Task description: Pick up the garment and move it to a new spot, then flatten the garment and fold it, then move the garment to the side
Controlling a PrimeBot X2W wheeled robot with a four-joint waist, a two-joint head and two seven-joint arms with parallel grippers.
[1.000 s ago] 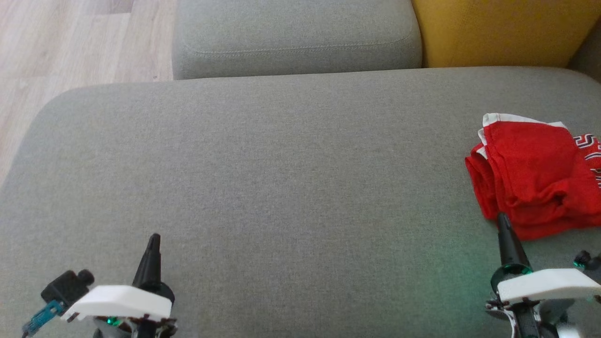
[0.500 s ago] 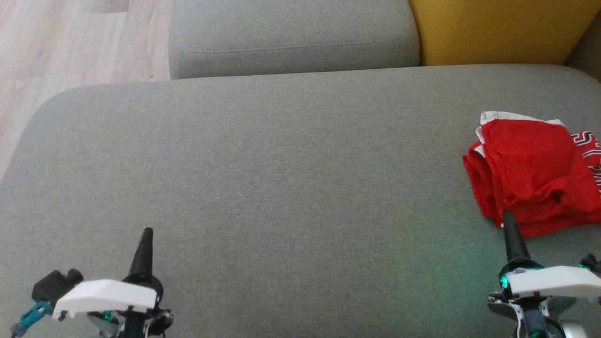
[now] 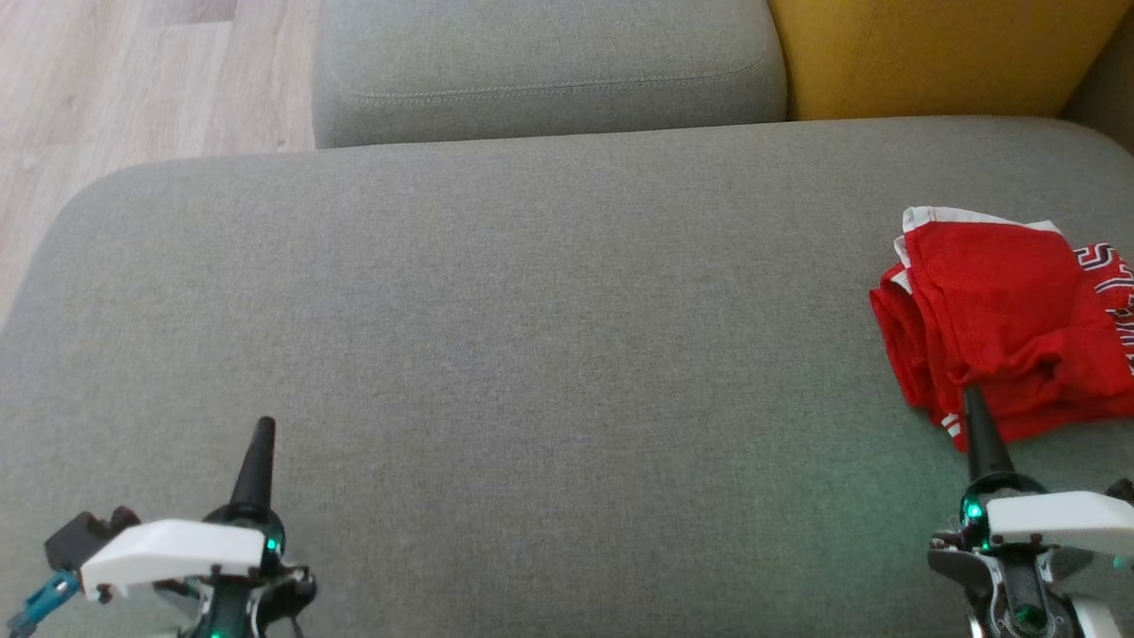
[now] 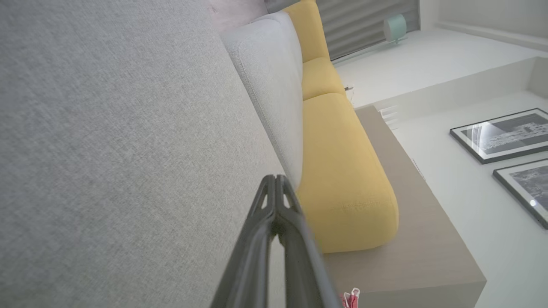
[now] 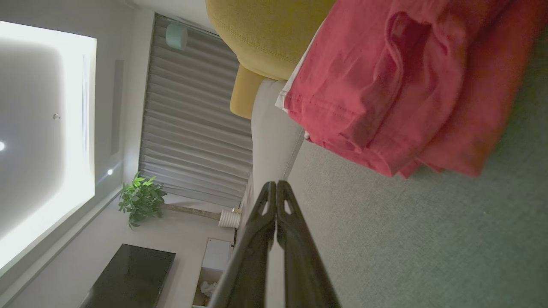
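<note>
At the bottom of the head view we have two end effectors, left (image 3: 263, 427) and right (image 3: 973, 396), both pinched together and empty. Just beyond the right one's tip, at the frame's right edge, our one red garment (image 3: 1001, 310) lies folded on the grey sofa seat (image 3: 532, 310), well apart from the left arm. We judge that its long axis runs left to right.

Red garment (image 3: 1001, 319) with white trim, grey couch (image 3: 532, 337), yellow cushion (image 3: 930, 53).
</note>
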